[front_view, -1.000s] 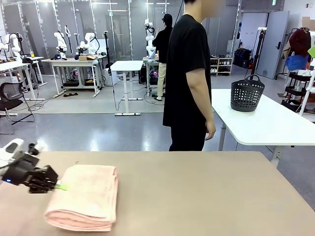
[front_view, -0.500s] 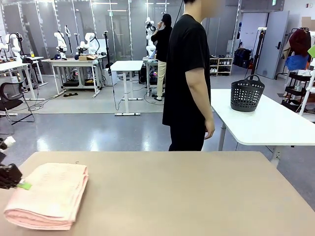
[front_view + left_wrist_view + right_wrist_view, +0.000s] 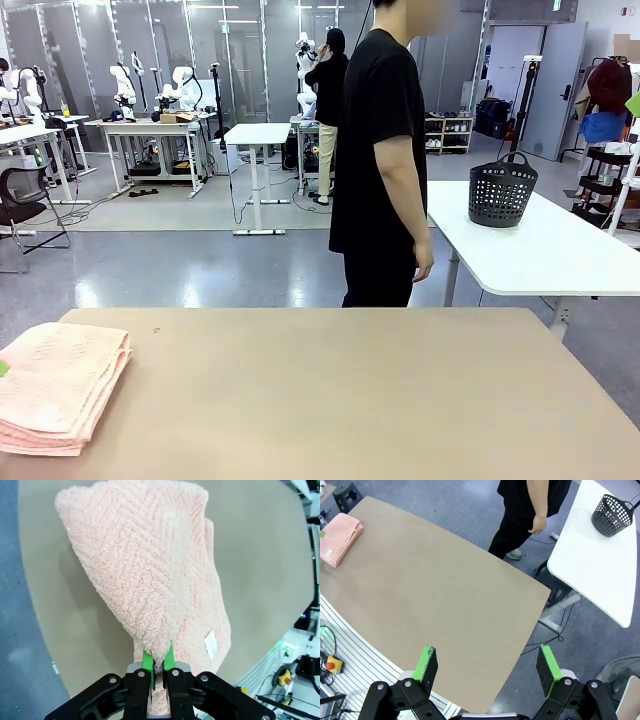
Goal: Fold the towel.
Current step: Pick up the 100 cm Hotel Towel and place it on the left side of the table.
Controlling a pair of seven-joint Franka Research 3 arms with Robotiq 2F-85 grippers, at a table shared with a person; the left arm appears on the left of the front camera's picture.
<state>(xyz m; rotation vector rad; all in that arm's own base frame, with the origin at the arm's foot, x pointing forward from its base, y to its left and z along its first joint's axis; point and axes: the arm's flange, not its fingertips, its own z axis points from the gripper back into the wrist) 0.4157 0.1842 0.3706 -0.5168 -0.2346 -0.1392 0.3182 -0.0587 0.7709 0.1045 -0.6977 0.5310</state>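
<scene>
Front view: the towel (image 3: pixel 58 387) lies folded in several layers at the left end of the bench (image 3: pixel 350 400), partly cut off by the picture's left edge. Fold looks essentially done; what seems left is to set it down and release. A person (image 3: pixel 382 160) stands at the far side, hands down, not touching anything. Black basket (image 3: pixel 502 190) on a white table beyond; contents cannot be made out.

Left wrist view: left gripper (image 3: pixel 159 661), jaws together, clamped on a bunched corner of the towel (image 3: pixel 150 570). Cloth spreads away over the bench; small white tag (image 3: pixel 211 644) shows near one edge.

Right wrist view: right gripper (image 3: pixel 487 671), jaws wide apart, nothing between them, held high over the bench (image 3: pixel 450 605). Towel (image 3: pixel 340 537) well apart at the far corner. Basket (image 3: pixel 615 512) on the white table appears empty from above
</scene>
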